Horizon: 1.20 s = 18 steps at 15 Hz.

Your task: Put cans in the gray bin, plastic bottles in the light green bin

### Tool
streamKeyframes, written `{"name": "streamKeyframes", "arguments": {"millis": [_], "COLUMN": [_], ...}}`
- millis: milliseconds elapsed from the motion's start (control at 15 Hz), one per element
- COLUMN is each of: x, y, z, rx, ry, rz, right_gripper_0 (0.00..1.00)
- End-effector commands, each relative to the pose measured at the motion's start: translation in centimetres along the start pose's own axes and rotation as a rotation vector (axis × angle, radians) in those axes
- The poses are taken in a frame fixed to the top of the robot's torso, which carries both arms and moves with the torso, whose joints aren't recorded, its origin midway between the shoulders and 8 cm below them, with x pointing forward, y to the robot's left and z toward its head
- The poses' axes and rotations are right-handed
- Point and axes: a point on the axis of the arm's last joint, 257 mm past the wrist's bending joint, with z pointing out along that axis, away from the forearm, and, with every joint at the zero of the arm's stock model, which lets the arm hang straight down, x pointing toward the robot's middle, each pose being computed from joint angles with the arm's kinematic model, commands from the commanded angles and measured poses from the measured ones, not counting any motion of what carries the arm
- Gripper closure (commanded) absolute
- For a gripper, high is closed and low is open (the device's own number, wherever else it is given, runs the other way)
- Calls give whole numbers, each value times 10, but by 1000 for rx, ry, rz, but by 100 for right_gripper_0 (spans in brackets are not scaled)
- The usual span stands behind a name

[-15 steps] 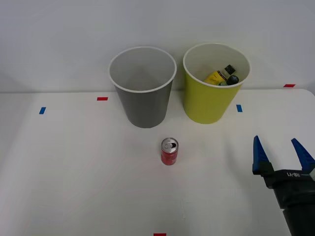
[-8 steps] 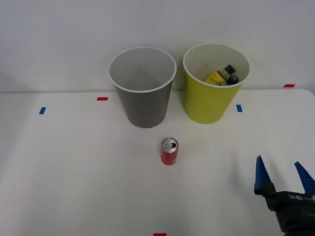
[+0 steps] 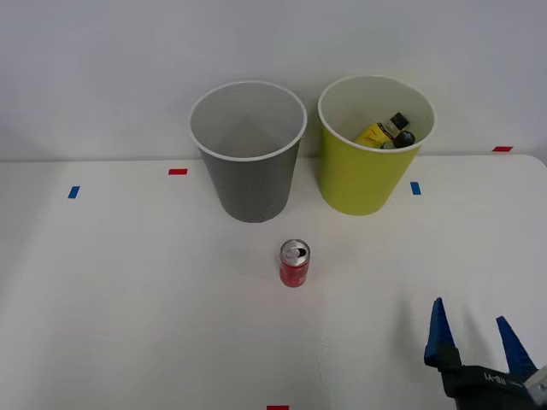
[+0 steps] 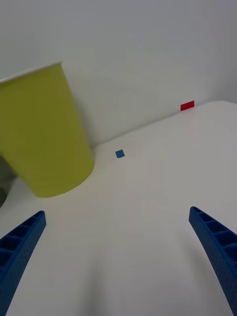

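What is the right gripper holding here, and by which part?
Nothing. The right gripper is open and empty above the table, apart from the red can.

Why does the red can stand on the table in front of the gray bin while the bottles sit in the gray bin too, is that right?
Not quite. The red can does stand before the gray bin, but the bottles lie in the light green bin, as the front view shows.

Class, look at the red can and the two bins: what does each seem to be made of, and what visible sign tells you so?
The red can looks like painted metal: its top is bare, shiny silver. The gray bin and the light green bin look like matte moulded plastic: smooth, evenly coloured walls with pale insides and thin rims, though the look alone cannot rule out coated card.
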Motion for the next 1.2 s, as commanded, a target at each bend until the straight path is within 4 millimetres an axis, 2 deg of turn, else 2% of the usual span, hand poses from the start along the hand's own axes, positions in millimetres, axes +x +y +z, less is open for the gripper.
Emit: {"name": "streamKeyframes", "arguments": {"millis": [67,200,333,867,1200], "x": [12,13,13,13,15], "y": [16,34,40,42,30], "z": [-22,-34,-41,-67,-70], "rx": [-80,-165,-191,-62,-54], "ry": [-38,-35,-46,-73,-55], "rz": [-9,-120,-231,-381,-432], "right_gripper_0": [0,0,0,0,0]}}
